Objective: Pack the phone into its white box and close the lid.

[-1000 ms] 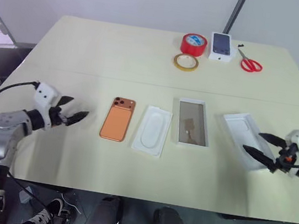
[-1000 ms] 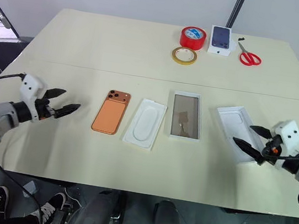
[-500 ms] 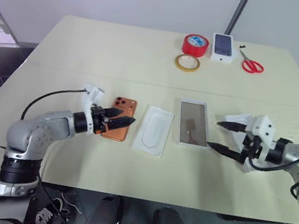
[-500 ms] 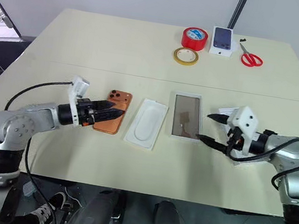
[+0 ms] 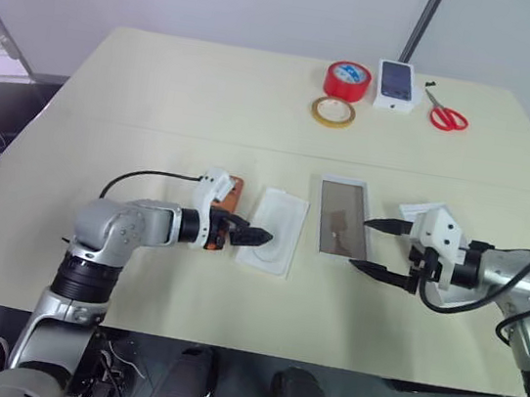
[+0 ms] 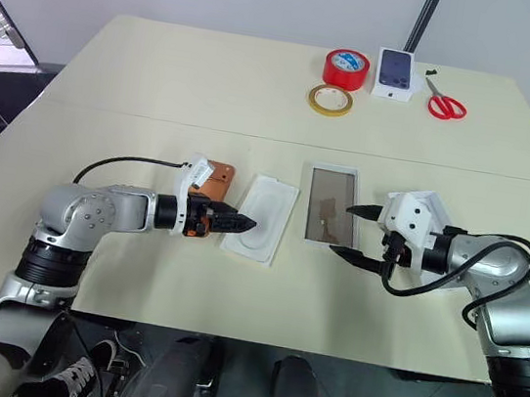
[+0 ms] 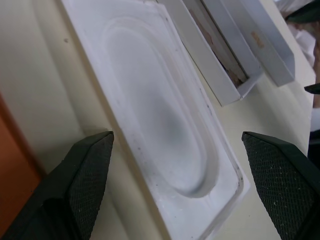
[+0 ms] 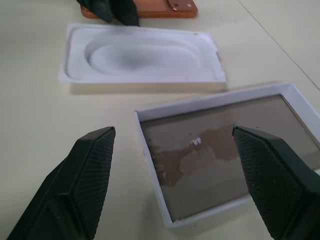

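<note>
Left gripper (image 5: 248, 235) agape over insert (image 5: 272, 229) edge; right gripper (image 5: 373, 244) agape beside white box (image 5: 342, 217)

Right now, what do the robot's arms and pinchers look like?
Both arms are smooth silver-grey metal with rounded joints and black bands. Each end effector, left and right, has two pointy black fingers with bumpy, dotted pads and a little white block on top. A thin black cable loops along each arm.

The left gripper (image 5: 252, 235) is covering most of the phone (image 5: 231, 186); the right gripper (image 5: 374, 244) is hiding most of the lid (image 5: 422, 209).
</note>
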Robot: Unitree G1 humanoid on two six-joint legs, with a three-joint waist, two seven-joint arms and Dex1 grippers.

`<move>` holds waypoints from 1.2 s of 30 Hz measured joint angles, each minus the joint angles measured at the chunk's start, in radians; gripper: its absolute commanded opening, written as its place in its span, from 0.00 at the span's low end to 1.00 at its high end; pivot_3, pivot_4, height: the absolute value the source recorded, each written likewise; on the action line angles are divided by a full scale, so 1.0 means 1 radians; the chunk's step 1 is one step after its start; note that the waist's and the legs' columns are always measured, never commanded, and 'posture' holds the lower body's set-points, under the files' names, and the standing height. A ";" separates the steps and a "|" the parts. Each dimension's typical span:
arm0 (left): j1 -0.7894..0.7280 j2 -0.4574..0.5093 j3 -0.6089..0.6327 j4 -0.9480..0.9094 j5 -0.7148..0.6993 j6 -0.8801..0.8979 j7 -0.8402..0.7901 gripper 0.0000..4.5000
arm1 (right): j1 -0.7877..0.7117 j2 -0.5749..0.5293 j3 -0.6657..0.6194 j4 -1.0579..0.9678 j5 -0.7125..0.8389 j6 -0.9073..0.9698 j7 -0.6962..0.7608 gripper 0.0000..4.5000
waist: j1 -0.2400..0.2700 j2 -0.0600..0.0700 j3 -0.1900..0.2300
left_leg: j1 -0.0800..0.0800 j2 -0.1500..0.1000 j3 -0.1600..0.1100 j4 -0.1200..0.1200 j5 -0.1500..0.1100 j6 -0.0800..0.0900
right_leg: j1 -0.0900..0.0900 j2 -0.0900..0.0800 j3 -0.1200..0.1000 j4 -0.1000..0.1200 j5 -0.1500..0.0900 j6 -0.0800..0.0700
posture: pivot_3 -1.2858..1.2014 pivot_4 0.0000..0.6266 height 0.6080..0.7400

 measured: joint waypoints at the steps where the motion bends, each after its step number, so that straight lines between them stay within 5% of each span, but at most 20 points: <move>1: -0.020 -0.021 0.008 0.026 -0.001 0.024 0.010 0.96 | 0.001 0.003 0.000 0.002 -0.003 -0.003 -0.005 0.87 | 0.001 0.000 0.000 | 0.000 0.000 0.000 0.000 0.000 0.000 | 0.000 0.000 0.000 0.000 0.000 0.000 | 0.52 0.24 1.00; 5: -0.086 -0.061 0.012 0.101 0.008 0.073 0.031 0.79 | 0.003 0.024 0.000 0.002 -0.015 -0.017 -0.022 0.88 | 0.011 0.000 0.000 | 0.000 0.000 0.000 0.001 0.000 0.000 | 0.001 0.000 0.000 0.000 0.000 0.000 | 0.52 0.24 1.00; 12: -0.091 -0.088 0.021 0.173 0.028 0.117 0.043 0.01 | 0.003 0.025 0.000 0.002 -0.019 -0.019 -0.036 0.88 | 0.022 0.000 0.000 | 0.000 0.000 0.000 0.002 0.000 0.000 | 0.001 0.000 0.000 0.000 0.000 0.000 | 0.52 0.24 1.00; 32: -0.099 -0.168 0.263 0.133 0.012 0.202 0.142 0.01 | 0.004 0.049 0.101 0.046 -0.108 -0.087 -0.013 0.88 | 0.021 -0.001 0.001 | 0.000 0.000 0.000 0.002 0.000 0.000 | 0.000 0.000 -0.001 0.000 0.000 0.000 | 0.52 0.24 1.00; 36: -0.102 -0.169 0.280 0.126 0.016 0.196 0.170 0.00 | -0.052 0.050 0.155 0.128 -0.160 -0.121 0.016 0.59 | 0.019 -0.002 0.001 | 0.000 0.000 0.000 0.002 0.000 -0.001 | 0.000 0.000 -0.001 0.000 0.000 0.000 | 0.52 0.24 1.00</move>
